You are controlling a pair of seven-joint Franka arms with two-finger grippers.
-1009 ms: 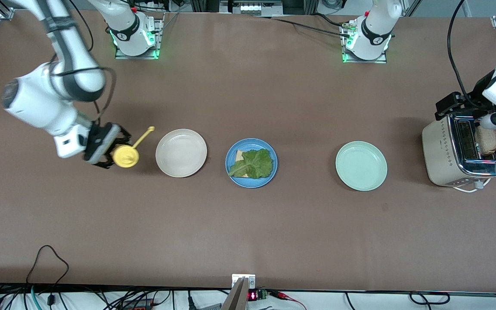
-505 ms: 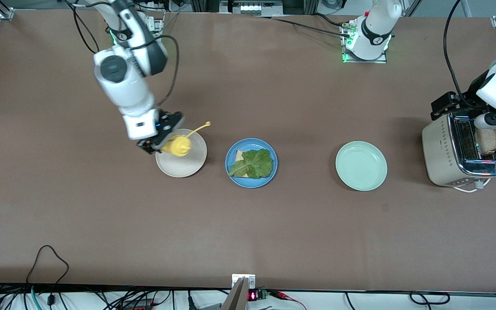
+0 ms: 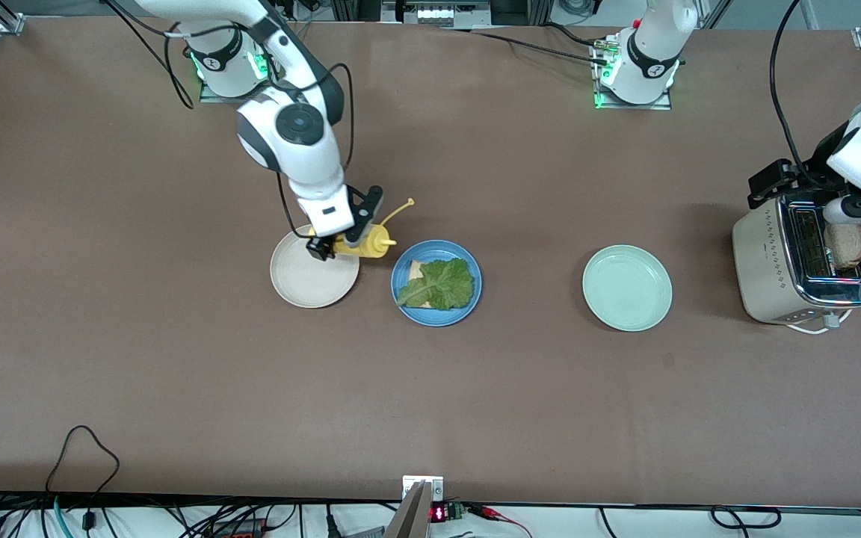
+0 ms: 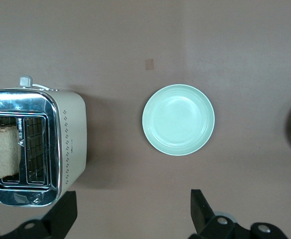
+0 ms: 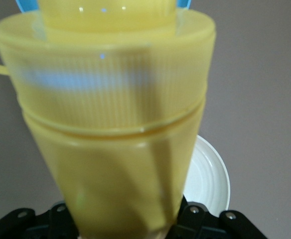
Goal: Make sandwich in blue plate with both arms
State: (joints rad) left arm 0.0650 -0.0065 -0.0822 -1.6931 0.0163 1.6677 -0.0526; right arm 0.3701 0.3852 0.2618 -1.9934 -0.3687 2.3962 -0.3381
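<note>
The blue plate (image 3: 436, 320) lies mid-table with one toasted bread slice (image 3: 415, 270) on it, and a ruffled lettuce leaf (image 3: 443, 284) on top of that slice. My right gripper (image 3: 341, 243) is shut on a yellow squeeze bottle (image 3: 368, 243), hanging over the gap between the cream plate and the blue plate, nozzle toward the blue plate. In the right wrist view the bottle (image 5: 110, 124) fills the picture. My left gripper (image 3: 823, 196) hangs open and holds nothing over the toaster (image 3: 774, 269). A second bread slice (image 3: 849, 243) stands in a toaster slot.
A cream-white plate (image 3: 309, 282) lies beside the blue plate, toward the right arm's end. A mint-green plate (image 3: 627, 288) lies between the blue plate and the toaster. The left wrist view shows the toaster (image 4: 68, 139), its bread (image 4: 3, 152) and the mint plate (image 4: 178, 119).
My right arm has swung the yellow bottle from the right arm's end of the table, across the cream plate, to the blue plate's edge. The left arm has barely moved.
</note>
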